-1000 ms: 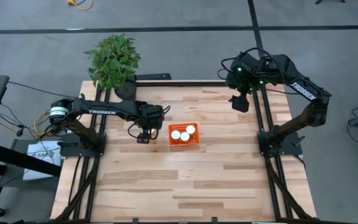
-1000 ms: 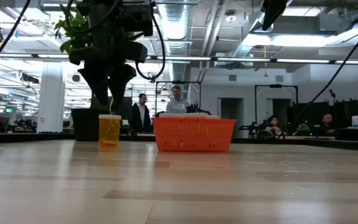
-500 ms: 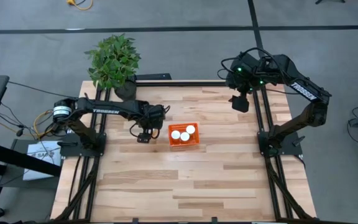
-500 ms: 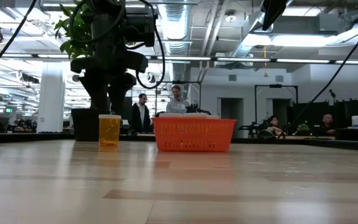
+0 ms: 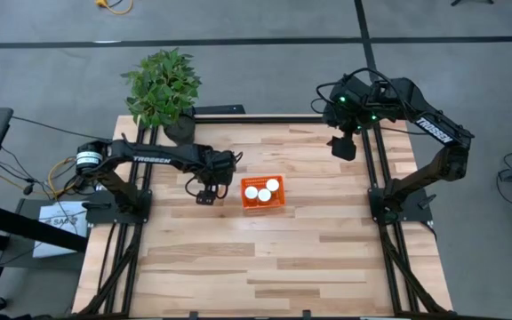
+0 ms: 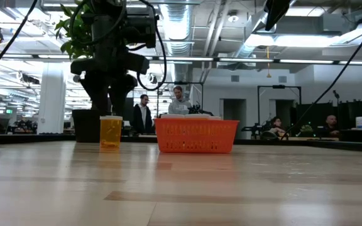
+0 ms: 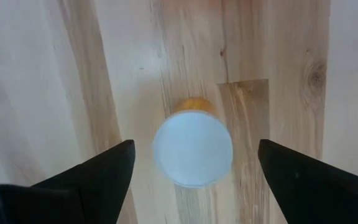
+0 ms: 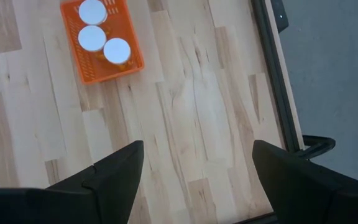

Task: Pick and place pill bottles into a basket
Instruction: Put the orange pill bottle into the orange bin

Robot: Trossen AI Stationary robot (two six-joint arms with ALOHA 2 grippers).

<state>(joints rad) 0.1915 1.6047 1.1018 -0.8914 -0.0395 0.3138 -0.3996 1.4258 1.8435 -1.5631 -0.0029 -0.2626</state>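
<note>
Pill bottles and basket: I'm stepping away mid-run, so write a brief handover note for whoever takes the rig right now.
Left gripper: open, poised above the last pill bottle, fingers either side, not touching it.
Right gripper: open, waiting at the table's far right corner, holding nothing.
Basket: mid-table, with three bottles inside, white caps up.
Last bottle stands upright on the wood just left of the basket.
Done: three bottles in.
Left: lower, grip the fourth bottle, place it in the basket.
</note>
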